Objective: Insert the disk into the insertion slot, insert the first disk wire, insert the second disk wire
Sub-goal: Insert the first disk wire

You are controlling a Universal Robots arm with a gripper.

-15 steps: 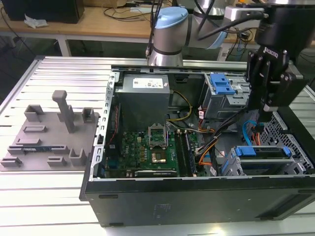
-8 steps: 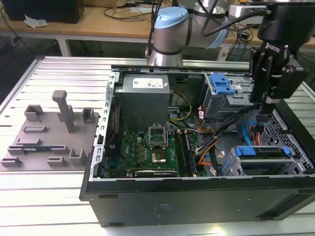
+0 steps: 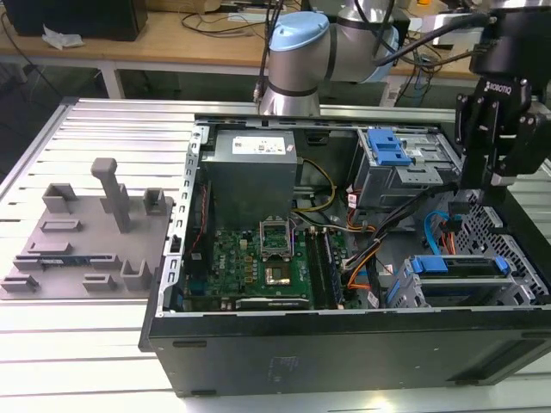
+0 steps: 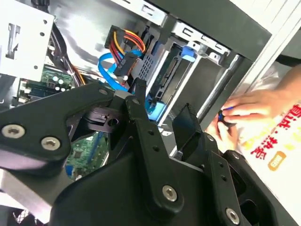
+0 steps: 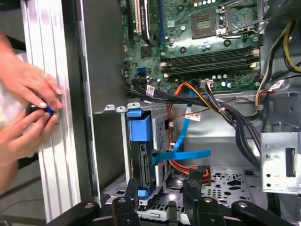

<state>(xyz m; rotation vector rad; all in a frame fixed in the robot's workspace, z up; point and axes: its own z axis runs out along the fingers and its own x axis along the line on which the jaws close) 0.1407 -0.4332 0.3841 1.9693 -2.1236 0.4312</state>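
My hand (image 3: pixel 492 182) hangs open and empty at the exterior view's upper right, above the disk (image 3: pixel 461 280) in its slot (image 3: pixel 516 258); the loose blue cable (image 3: pixel 433 225) nearby could snag me.

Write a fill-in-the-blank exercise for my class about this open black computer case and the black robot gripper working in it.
1. The flat silver-grey disk, seated in the grey perforated sheet-metal insertion slot, has a plastic carrier coloured ____.
2. The black gripper near it has its jaws ____.
3. The circuit board lying inside the black computer case is ____.
Missing words: blue; open; green.
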